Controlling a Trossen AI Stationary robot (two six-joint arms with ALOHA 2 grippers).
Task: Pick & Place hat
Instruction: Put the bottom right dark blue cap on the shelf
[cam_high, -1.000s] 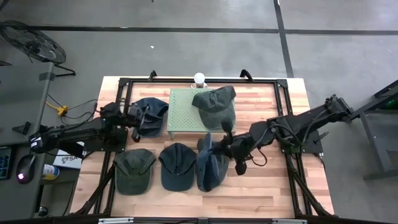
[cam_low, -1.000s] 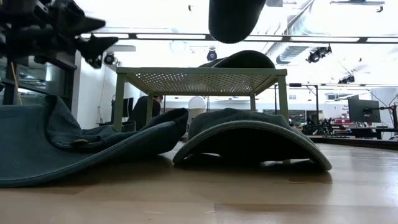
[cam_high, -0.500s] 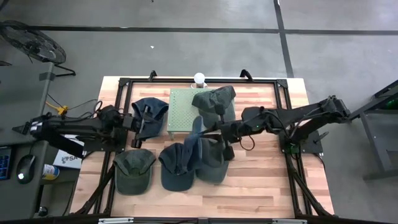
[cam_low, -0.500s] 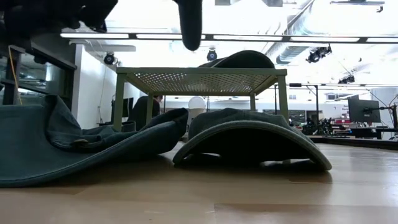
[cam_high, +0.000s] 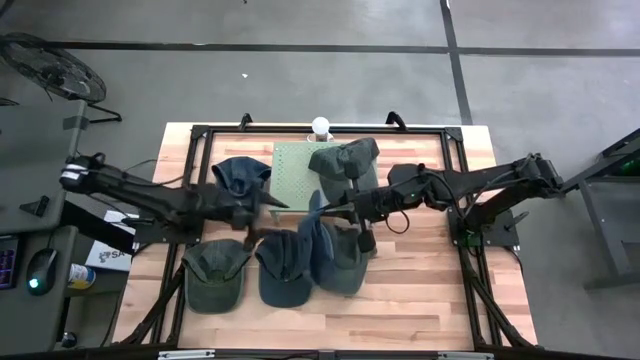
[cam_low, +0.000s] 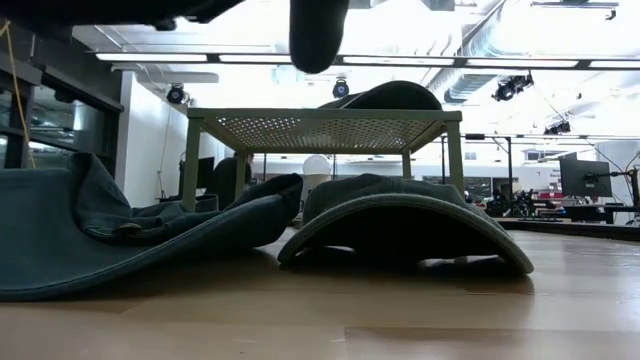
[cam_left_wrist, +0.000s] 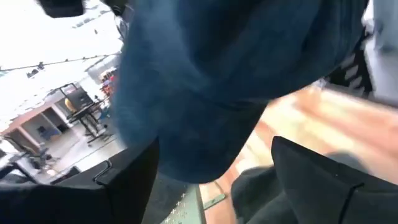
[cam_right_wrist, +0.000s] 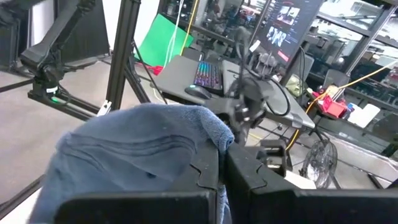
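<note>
**Blue hat pinched aloft at mid-frame, left claw spread beside it**

While the right claw (cam_high: 322, 212) sits closed at the centre of the high view, its two dark fingers (cam_right_wrist: 214, 169) are pressed together on the cloth of a blue hat (cam_high: 322, 245), which droops from the grip over the hats below. In the right wrist view the same blue fabric (cam_right_wrist: 134, 149) bunches up against the shut fingers.

From the left of the frame the left claw (cam_high: 262, 208) reaches in, its jaws spread wide, just beside the raised hat. Its wrist view shows blue cloth (cam_left_wrist: 211, 81) filling the upper part of the picture above the two parted fingers (cam_left_wrist: 311, 180); whether they touch the cloth cannot be told.

Just above the two claws in the high view stands a green perforated platform (cam_high: 295, 180), with an olive hat (cam_high: 345, 165) resting on its right part. Another dark blue hat (cam_high: 238, 175) lies at the platform's left edge. Along the lower middle lie an olive hat (cam_high: 213, 275) and a dark blue hat (cam_high: 283, 270), close together. Bare wooden worktop (cam_high: 420, 295) shows at lower right and along the bottom edge.
</note>
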